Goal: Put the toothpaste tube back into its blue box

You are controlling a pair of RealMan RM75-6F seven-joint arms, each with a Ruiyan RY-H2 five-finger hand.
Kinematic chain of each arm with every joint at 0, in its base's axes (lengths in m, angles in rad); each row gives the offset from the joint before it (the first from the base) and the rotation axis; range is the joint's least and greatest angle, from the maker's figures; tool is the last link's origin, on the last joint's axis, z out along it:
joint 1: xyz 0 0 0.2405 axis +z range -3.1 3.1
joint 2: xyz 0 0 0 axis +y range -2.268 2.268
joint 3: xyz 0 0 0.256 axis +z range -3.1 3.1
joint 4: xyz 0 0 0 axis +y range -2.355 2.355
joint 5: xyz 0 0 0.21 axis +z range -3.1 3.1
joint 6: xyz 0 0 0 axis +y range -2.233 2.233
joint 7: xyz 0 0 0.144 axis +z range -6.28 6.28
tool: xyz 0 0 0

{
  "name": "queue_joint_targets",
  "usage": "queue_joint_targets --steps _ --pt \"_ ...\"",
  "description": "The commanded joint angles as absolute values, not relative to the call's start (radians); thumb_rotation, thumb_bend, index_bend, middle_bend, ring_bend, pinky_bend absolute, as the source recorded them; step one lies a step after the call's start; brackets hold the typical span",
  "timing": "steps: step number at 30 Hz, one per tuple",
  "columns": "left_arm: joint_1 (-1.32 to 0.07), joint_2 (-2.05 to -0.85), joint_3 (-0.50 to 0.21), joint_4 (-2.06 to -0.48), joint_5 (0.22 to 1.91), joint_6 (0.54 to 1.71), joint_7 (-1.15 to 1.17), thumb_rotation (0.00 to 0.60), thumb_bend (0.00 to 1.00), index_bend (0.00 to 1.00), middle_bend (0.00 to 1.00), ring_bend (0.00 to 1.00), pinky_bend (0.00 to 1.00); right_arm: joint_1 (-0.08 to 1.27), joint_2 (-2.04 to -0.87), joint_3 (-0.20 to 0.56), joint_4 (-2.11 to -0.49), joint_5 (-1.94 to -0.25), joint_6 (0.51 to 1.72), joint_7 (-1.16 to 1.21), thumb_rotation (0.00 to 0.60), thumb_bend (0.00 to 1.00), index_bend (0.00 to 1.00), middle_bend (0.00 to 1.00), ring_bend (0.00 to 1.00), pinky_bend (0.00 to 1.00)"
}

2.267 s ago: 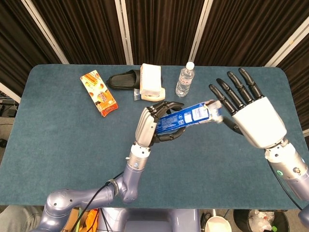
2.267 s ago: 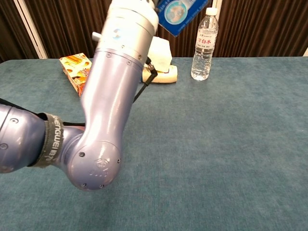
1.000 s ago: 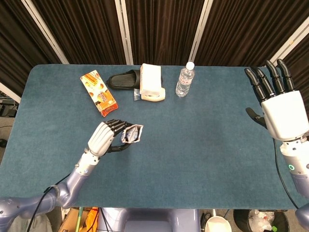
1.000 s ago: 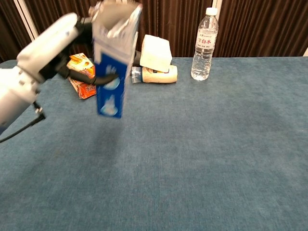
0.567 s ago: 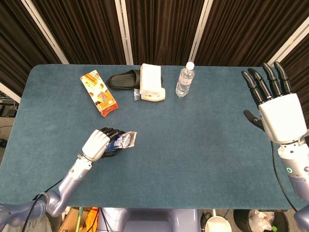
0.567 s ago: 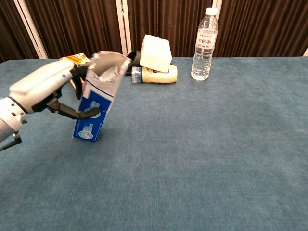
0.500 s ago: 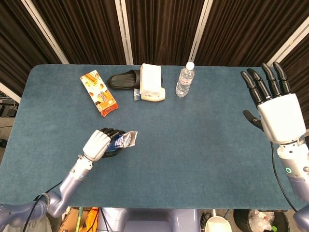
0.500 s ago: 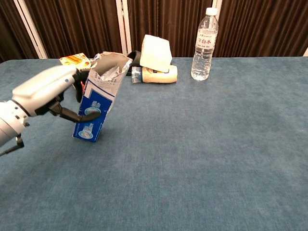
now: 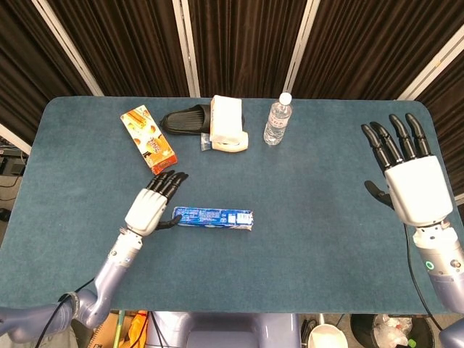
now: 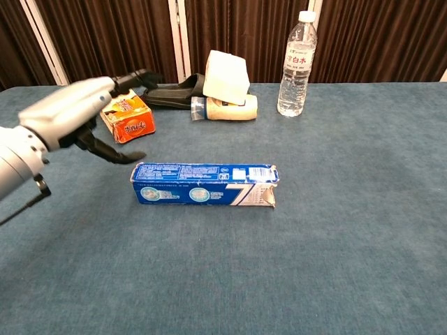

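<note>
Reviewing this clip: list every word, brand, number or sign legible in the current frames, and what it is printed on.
Blue box: rows of print and round emblems, too small to read.
Water bottle: label has characters, partly legible: "白水".
Orange packet: printed graphics, text unreadable.
No text legible anywhere else.

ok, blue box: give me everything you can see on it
The blue box is a long, narrow carton, cardboard by the look of it, printed with white text panels and round graphics. It lies flat on its side on the table, lengthwise left to right. The right end looks silvery and crumpled, flaps not neatly shut. No tube shows outside it. The left hand sits open at its left end; whether it touches is unclear.
</note>
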State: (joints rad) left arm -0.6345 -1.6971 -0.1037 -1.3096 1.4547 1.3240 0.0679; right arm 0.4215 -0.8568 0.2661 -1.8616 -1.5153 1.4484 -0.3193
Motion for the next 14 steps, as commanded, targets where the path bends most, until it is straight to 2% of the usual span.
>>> queue_joint_targets --steps 1,7,11,14 --pt "-0.604 -1.626 -0.108 -1.381 1.452 1.35 0.093 0.6 0.27 0.03 0.09 0.08 0.11 0.388 -0.877 0.231 -1.856 -1.536 1.469 -0.309 0.6 0.16 0.0 0.17 0.0 0.0" --pt "-0.505 -1.466 -0.047 -1.497 1.475 1.424 0.096 0.6 0.27 0.05 0.08 0.08 0.11 0.307 -0.929 0.135 -1.831 -1.562 1.491 -0.296 0.6 0.16 0.0 0.17 0.0 0.0" --pt "-0.42 -1.36 0.006 -1.566 1.483 1.485 0.078 0.6 0.27 0.0 0.01 0.05 0.06 0.239 -0.978 0.071 -1.813 -1.56 1.515 -0.266 0.6 0.15 0.0 0.17 0.0 0.0" --pt "-0.355 -1.296 0.053 -1.58 1.517 1.548 0.049 0.6 0.26 0.0 0.0 0.03 0.04 0.188 -1.012 0.027 -1.795 -1.558 1.537 -0.24 0.6 0.16 0.0 0.16 0.0 0.0"
